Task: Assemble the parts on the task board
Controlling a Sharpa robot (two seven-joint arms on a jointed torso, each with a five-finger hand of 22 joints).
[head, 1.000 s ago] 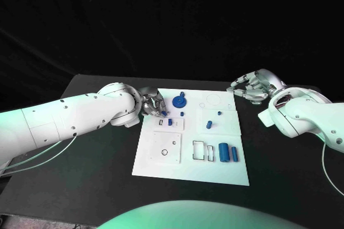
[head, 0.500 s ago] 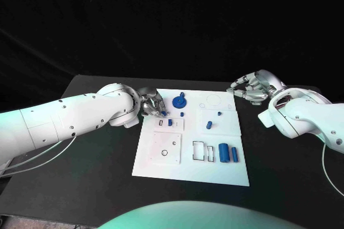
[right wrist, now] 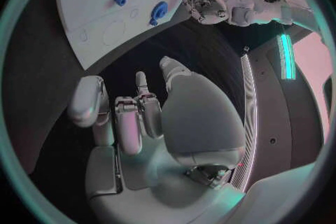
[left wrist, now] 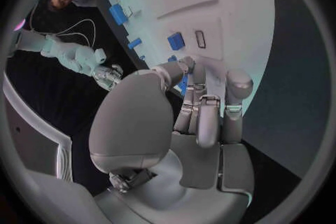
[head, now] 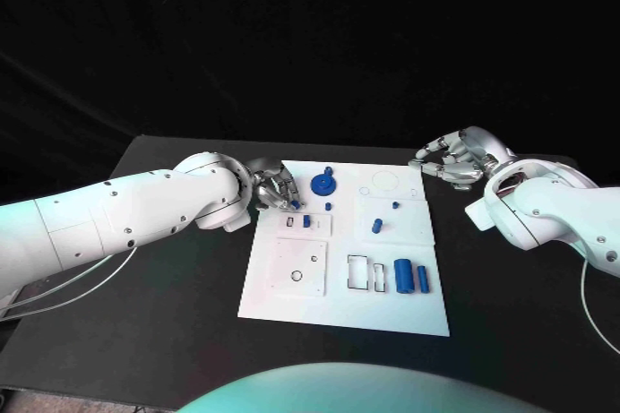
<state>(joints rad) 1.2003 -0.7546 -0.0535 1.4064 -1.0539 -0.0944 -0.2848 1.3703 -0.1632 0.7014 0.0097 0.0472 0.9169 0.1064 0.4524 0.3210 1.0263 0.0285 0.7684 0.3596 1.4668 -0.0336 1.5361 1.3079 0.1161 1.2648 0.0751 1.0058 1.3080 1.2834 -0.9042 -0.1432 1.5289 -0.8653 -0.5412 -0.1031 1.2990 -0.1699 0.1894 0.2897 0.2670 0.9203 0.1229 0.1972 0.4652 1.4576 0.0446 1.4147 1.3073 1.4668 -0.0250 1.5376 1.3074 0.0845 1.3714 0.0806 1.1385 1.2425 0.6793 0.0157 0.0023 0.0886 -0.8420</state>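
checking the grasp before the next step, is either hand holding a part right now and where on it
The left hand has a small blue part at its fingertips; whether it is held, and the exact spot on it, cannot be told. The right hand holds nothing.

Head camera looking down on task board (head: 347, 252), wrist cameras close behind each robot hand, all sharing the board

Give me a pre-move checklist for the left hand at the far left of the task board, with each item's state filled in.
1. Left hand over the task board's far-left edge: ok.
2. Small blue part held at its fingertips: cannot tell; the fingers curl round it.
3. Blue disc beside the hand free of the fingers: ok.
4. Right hand off the board, over the table: ok.
5. Right hand holds nothing: ok, fingers curled on nothing.
6. Two blue bars at the board's near right lie undisturbed: ok.
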